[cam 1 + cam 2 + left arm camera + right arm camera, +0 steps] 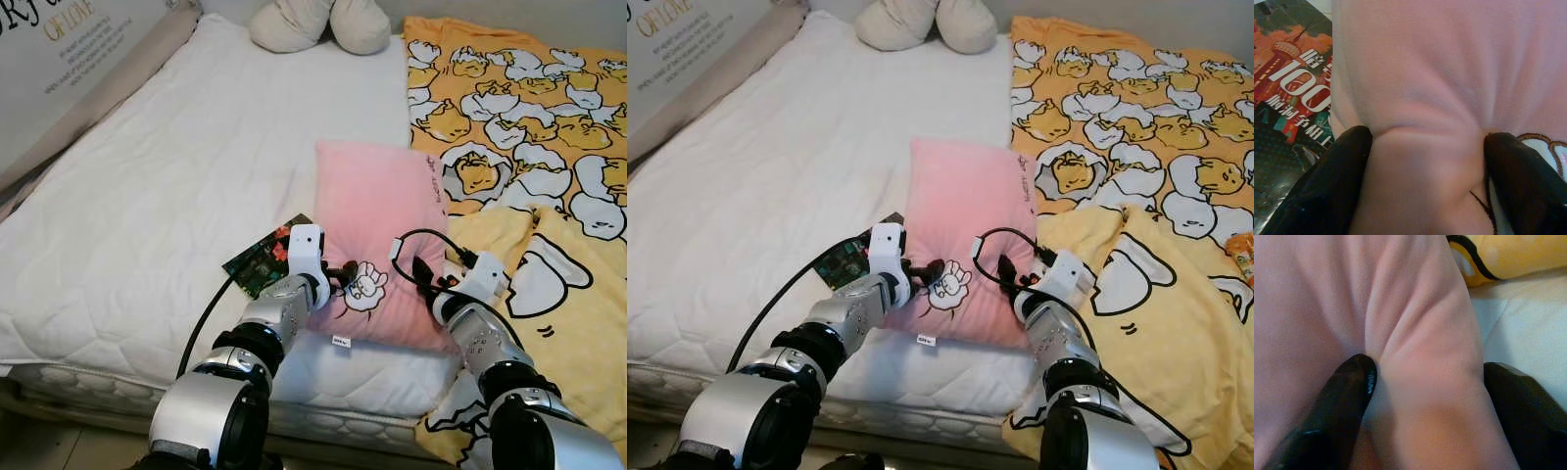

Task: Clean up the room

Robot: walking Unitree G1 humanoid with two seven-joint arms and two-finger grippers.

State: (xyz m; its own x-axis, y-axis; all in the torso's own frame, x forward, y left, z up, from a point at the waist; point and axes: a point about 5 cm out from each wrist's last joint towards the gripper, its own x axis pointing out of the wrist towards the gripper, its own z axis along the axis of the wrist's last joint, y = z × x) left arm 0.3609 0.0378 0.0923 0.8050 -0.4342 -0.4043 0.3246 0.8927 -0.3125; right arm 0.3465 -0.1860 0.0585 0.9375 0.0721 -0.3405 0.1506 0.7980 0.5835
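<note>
A bed point(167, 166) with a white quilted cover spans the left and centre of the head views, and a yellow blanket point(549, 147) printed with cartoon figures covers the right side, its lower part bunched at the bed's near right corner. Two cream cushions point(318, 24) sit at the top centre. The pink pillow point(372, 211) lies in the middle of the frame, its long axis running from the near edge of the bed toward the top, its right edge just beside the blanket. A dark booklet point(263, 257) lies partly under the pillow's lower left corner. The left tool point(340, 276) is clamped on a fold of the pillow at its lower left, near the cartoon print, and the right tool point(423, 279) pinches a ridge of the same pillow at its lower right. Both arms are equally near, one at each near corner, so a lift would likely raise the short near edge first.
</note>
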